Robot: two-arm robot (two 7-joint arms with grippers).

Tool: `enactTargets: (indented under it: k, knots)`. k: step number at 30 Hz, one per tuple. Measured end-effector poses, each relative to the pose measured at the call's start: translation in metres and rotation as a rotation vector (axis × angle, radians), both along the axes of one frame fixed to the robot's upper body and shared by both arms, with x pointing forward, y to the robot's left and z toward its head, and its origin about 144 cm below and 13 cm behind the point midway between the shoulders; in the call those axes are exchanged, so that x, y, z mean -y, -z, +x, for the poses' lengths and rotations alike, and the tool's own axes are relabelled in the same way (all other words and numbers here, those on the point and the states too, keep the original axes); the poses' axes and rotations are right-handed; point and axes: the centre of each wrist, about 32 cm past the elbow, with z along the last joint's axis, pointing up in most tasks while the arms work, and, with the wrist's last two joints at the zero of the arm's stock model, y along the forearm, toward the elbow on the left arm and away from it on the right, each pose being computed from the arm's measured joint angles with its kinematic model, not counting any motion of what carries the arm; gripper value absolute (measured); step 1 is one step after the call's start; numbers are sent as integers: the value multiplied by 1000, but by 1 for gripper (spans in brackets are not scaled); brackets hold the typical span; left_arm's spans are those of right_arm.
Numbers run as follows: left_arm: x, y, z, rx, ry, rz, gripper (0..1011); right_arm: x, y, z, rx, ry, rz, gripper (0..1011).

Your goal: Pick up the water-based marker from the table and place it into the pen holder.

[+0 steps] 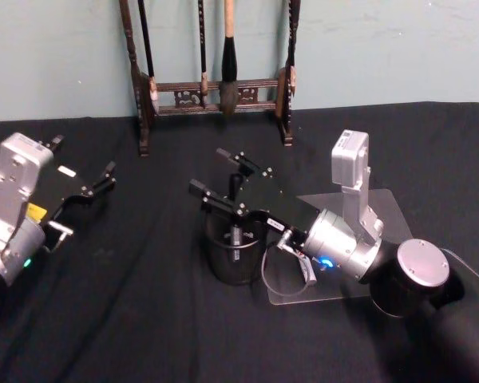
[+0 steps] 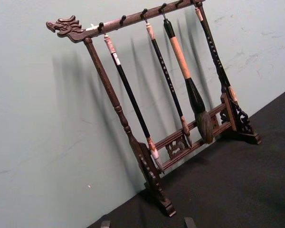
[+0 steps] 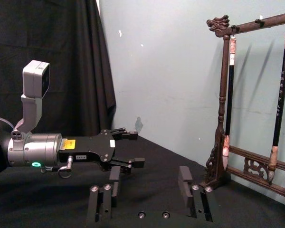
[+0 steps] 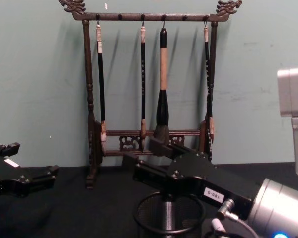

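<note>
Closing out the placing step, we judge | marker stands upright inside pen holder | right gripper hovers over the rim, jaws spread, holding nothing | left gripper idle at table's left, jaws apart, empty | next: draw back level to the right so neither finger snags the marker top.
</note>
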Motion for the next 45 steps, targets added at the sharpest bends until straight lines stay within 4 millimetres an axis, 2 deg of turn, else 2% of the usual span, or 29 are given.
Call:
enactTargets:
  k: [3, 4, 6, 7, 10, 14, 23, 25, 33, 40, 45]
  knots:
    - [0, 0, 0, 0, 0, 0, 1001, 0, 0, 0, 0, 0, 0, 817]
    - [0, 0, 0, 0, 0, 0, 1001, 0, 0, 0, -1, 0, 0, 879]
    - [0, 0, 0, 0, 0, 0, 1001, 0, 0, 0, -1, 0, 0, 912]
    - [0, 0, 0, 0, 0, 0, 1001, 0, 0, 0, -1, 0, 1, 959]
    - [0, 0, 0, 0, 0, 0, 1001, 0, 0, 0, -1, -1, 1, 1002]
    - [0, 0, 0, 0, 0, 0, 1001, 0, -2, 0, -1, -2, 0, 1002]
    - [0, 0, 0, 0, 0, 0, 1001, 13, -24, -4, 9, 39, -29, 1002]
    - [0, 0, 0, 0, 0, 0, 1001, 22, -35, -7, 9, 77, -45, 1002]
    - [0, 0, 0, 0, 0, 0, 1001, 48, -57, -17, -33, 209, -103, 1002]
    - [0, 0, 0, 0, 0, 0, 1001, 69, -67, -29, -116, 331, -178, 1002]
    - [0, 0, 0, 0, 0, 0, 1001, 75, -70, -34, -202, 394, -251, 1002]
